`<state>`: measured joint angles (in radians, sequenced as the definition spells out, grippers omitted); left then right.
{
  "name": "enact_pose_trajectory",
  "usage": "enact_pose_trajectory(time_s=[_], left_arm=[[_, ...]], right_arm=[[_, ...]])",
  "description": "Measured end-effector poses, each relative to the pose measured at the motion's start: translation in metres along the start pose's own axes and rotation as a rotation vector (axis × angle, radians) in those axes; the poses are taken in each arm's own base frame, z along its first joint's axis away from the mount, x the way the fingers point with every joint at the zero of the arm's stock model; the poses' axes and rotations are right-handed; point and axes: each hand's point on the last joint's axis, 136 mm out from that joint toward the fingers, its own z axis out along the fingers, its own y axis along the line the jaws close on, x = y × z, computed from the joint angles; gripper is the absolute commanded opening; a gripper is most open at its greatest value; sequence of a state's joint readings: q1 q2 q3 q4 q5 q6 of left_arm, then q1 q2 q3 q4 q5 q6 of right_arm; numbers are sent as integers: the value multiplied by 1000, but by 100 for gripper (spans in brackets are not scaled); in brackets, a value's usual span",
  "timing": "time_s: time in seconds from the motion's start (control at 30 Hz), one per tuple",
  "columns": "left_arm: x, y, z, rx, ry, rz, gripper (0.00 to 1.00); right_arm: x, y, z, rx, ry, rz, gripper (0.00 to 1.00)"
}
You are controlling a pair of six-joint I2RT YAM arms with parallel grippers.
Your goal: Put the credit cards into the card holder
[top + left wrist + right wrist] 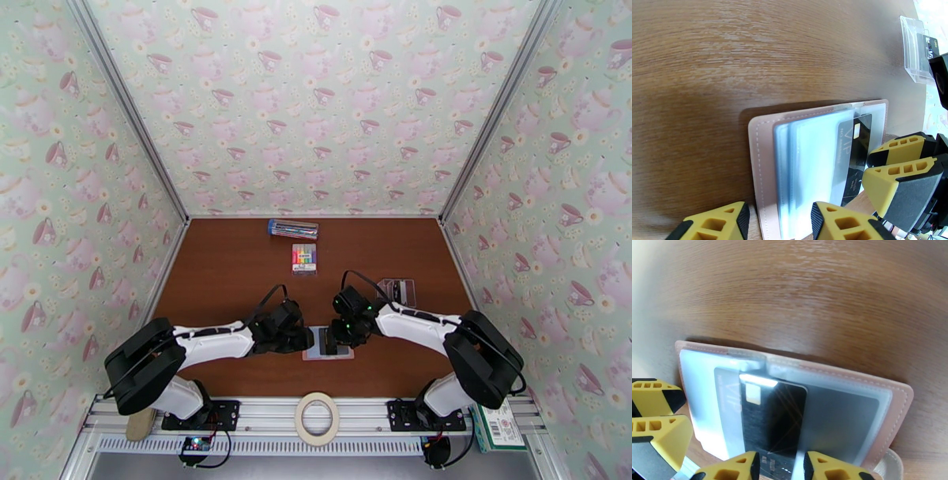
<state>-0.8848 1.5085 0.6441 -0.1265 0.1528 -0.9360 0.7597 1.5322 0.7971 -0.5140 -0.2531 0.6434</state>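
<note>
Top external view sets the card holder [328, 353] open and flat on the brown table [229, 276], near the front edge and midway between the two arms. Right wrist view shows its dusty-pink cover with pale stitching and cloudy clear sleeves. A dark grey credit card [772, 417] with a small gold chip lies across them, one long side tucked under a sleeve. More credit cards [401, 292] sit in a clear case [910, 55] further back on the right, well apart from the holder. Both arms reach inward and low, their wrists meeting over the holder. The left gripper [779, 225] stands about half open, one finger over bare wood and the other over the sleeves. The right gripper [781, 469] is narrowly parted above the dark card's near end; whether it touches the card I cannot tell.
</note>
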Motion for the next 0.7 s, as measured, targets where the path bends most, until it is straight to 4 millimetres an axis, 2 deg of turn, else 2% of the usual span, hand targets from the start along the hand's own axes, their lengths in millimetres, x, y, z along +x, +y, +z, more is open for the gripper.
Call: enact_pose_trajectory(time_s=[0.2,0.33,0.7], left_arm=[[0,0,0,0,0,0,48],[0,0,0,0,0,0,48],[1,-2,0,5,0,4,48]], right_arm=[[-8,6,3,21,-16,-19,37],[-7,10,9,35,-2,-28,37],[-7,16,12,40,-6,-37,37]])
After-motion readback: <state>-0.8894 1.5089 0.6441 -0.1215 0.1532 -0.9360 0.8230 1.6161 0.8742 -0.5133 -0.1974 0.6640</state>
